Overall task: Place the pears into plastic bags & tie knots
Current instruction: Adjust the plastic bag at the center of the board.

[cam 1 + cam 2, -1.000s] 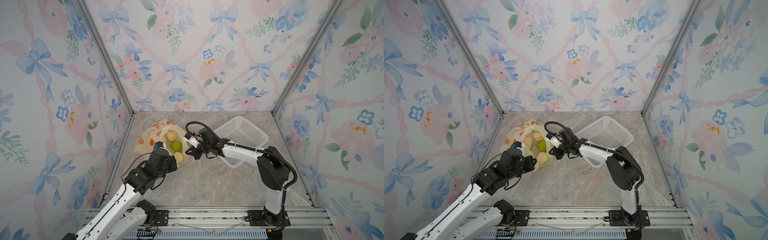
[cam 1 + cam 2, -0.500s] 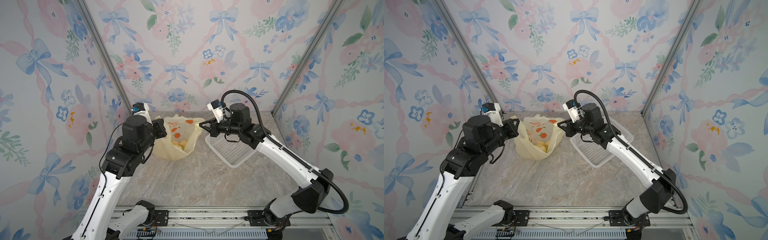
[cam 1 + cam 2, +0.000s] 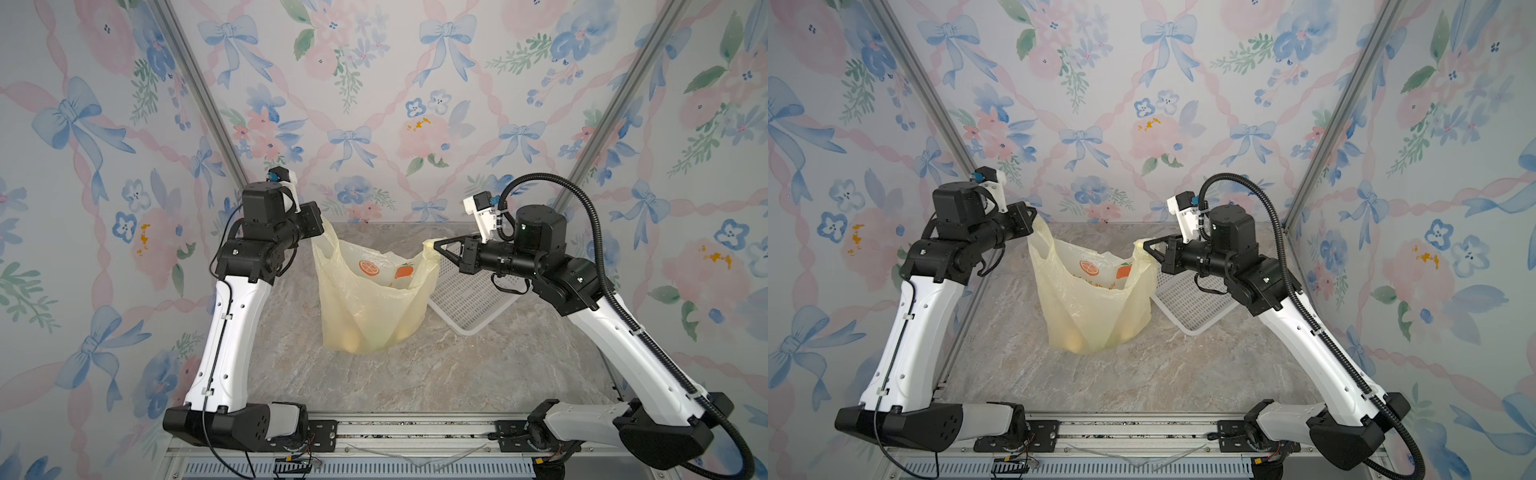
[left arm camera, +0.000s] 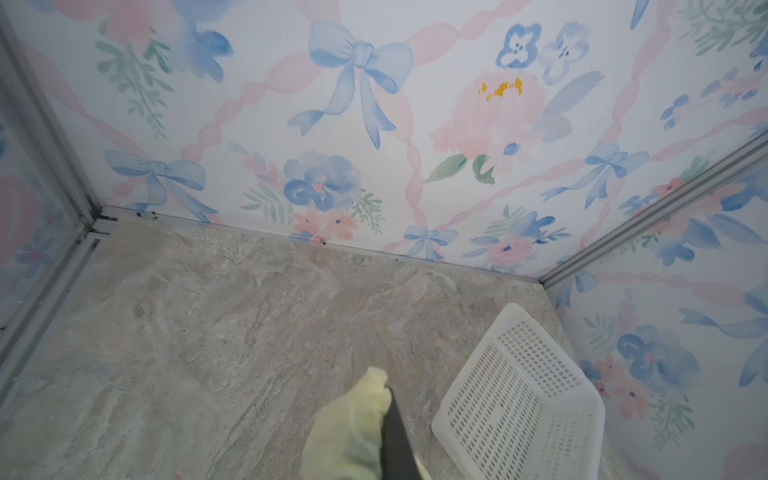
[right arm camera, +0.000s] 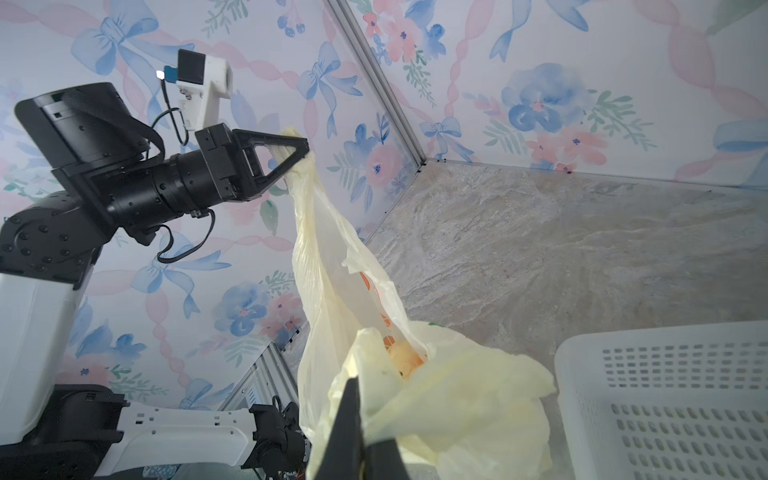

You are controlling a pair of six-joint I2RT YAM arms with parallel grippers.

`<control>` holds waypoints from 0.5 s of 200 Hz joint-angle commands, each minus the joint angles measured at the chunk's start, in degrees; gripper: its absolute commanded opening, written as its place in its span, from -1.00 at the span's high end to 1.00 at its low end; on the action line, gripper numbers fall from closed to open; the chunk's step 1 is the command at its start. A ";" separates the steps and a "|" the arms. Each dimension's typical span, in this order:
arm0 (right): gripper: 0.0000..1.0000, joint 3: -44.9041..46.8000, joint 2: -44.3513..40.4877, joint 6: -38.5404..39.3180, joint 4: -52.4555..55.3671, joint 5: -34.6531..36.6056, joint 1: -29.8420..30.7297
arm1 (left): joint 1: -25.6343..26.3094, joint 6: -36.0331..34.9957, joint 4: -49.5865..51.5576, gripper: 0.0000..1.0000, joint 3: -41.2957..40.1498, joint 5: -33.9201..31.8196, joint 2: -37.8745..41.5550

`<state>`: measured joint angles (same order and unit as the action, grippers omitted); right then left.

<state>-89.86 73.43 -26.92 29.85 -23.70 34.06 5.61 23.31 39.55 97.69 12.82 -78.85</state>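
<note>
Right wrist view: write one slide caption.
Left gripper and right gripper, each shut on a handle, hold the pale-yellow bag open beside the white perforated basket.

We make out the pears point(image 3: 353, 340) only as dim lumps through the bag point(image 3: 370, 303); we cannot count them.

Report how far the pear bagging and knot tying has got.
Done: pale pears show through the bottom of the thin translucent pale-yellow plastic bag; their number is unclear, and the white perforated basket shows none. In hand: the left gripper and right gripper each hold one top corner of the bag up, apart. Left: no knot is tied yet.
</note>
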 commanded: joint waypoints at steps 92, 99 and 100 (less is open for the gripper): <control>0.24 1.35 4.90 -2.10 0.96 -0.31 -4.56 | -0.07 -7.99 0.40 0.38 -0.18 22.69 -5.90; 0.05 0.49 4.75 -1.37 1.99 -0.30 -4.79 | -0.07 -7.40 0.44 0.34 -0.37 23.54 -5.50; 0.03 0.36 4.73 -1.20 2.16 -0.25 -4.79 | -0.07 -7.31 0.44 0.34 -0.38 23.60 -5.38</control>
<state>-86.32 79.31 -30.04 29.93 -23.64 30.44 5.63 15.75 40.38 96.14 30.44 -87.02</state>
